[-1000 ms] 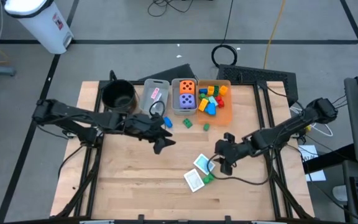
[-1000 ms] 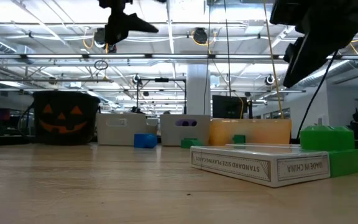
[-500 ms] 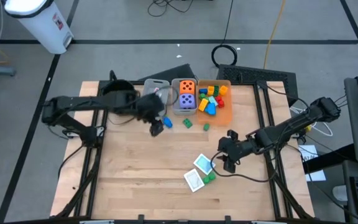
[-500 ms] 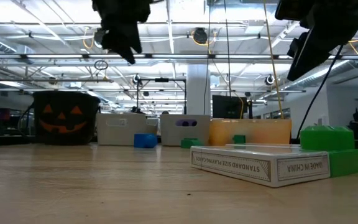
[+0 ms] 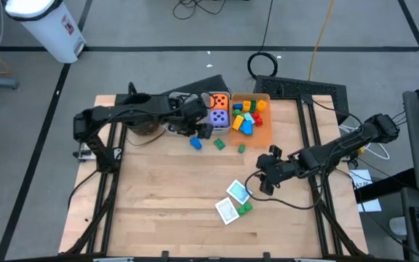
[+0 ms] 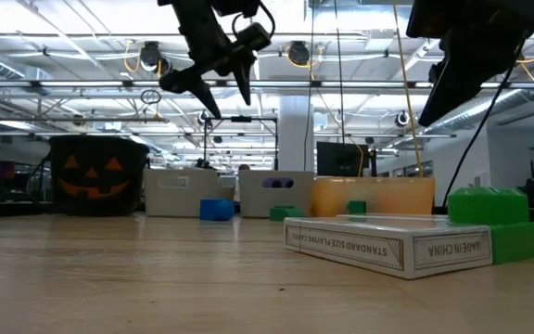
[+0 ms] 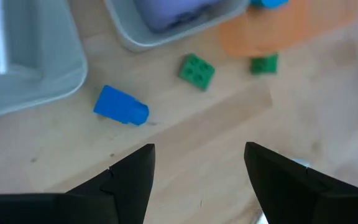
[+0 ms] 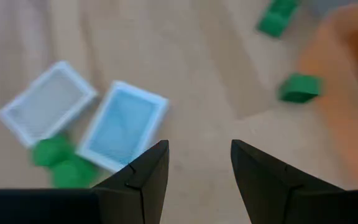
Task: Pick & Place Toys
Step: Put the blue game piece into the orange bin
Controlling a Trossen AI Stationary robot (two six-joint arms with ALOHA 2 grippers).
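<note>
My left gripper [image 5: 205, 129] is open and empty, up above the table beside the grey bins. A blue block [image 5: 196, 143] and two green blocks [image 5: 220, 145] [image 5: 241, 148] lie on the table near it; they also show in the left wrist view [image 7: 121, 106] [image 7: 196, 70]. My right gripper [image 5: 262, 177] is open and empty above the table, just right of two card boxes [image 5: 238, 191] [image 5: 227, 210] and a green block [image 5: 244, 208]. Orange and purple dice [image 5: 219, 109] sit in a grey bin. Coloured blocks [image 5: 247, 116] fill the orange bin.
A black pumpkin pot [image 5: 138, 113] stands at the far left beside another grey bin [image 5: 182, 109] holding a paper. The three bins line the far edge. Bare wood lies in the table's near left part.
My left gripper has swung from mid-table toward the far edge, ending beside the dice bin, and has turned as it went. My right gripper has drifted slightly right and far, away from the card boxes. The toys have stayed in place.
</note>
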